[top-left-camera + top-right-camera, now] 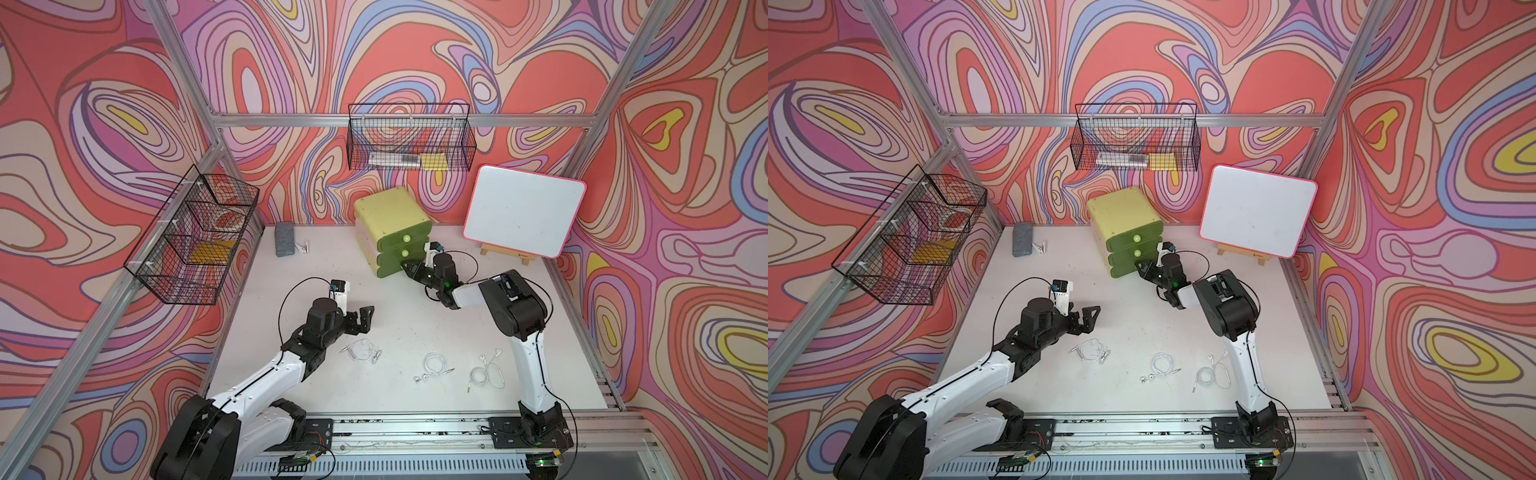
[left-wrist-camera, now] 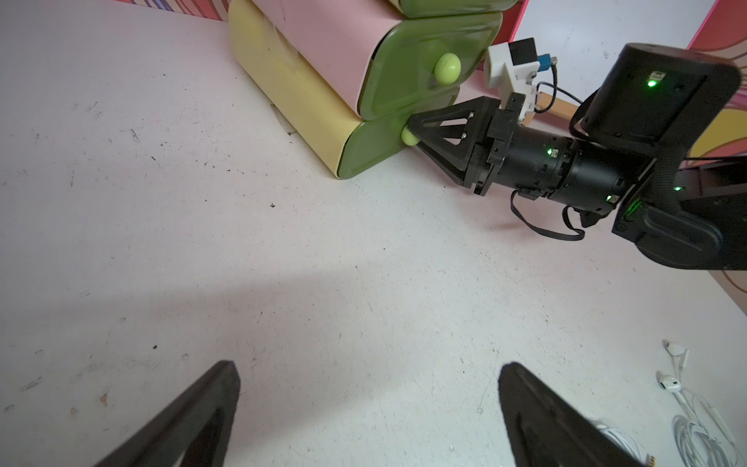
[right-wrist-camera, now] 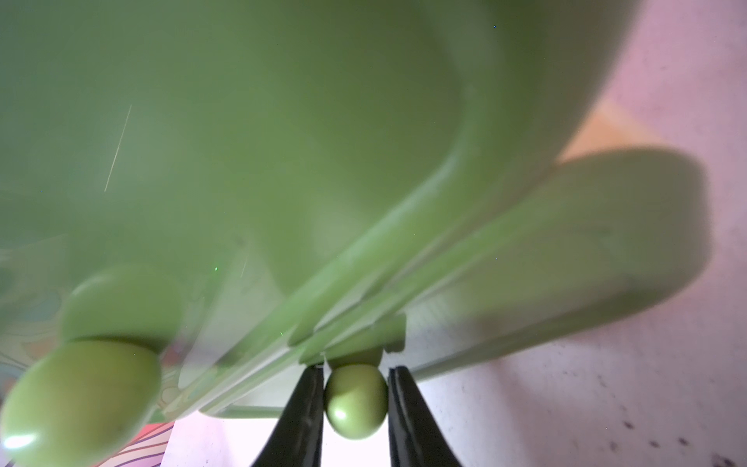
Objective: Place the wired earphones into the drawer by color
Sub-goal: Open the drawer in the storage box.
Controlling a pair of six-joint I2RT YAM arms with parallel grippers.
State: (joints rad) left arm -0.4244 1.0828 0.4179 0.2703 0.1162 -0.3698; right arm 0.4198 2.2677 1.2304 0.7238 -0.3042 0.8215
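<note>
At the bottom drawer (image 1: pixel 386 269) of the green drawer unit (image 1: pixel 386 216), the right gripper (image 3: pixel 355 370) stands narrowed, pads against both sides of the round knob (image 3: pixel 355 408). I judge the pull runs straight back along its fingers. The right wrist view shows that contact. Three white earphones (image 1: pixel 363 351) lie loose on the table (image 1: pixel 316 257), nearest the left gripper (image 1: pixel 362 320), which is spread wide and empty.

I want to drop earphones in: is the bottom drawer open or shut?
Shut. The bottom drawer front sits flush with the cabinet; the right gripper pinches its knob, nothing pulled out.
</note>
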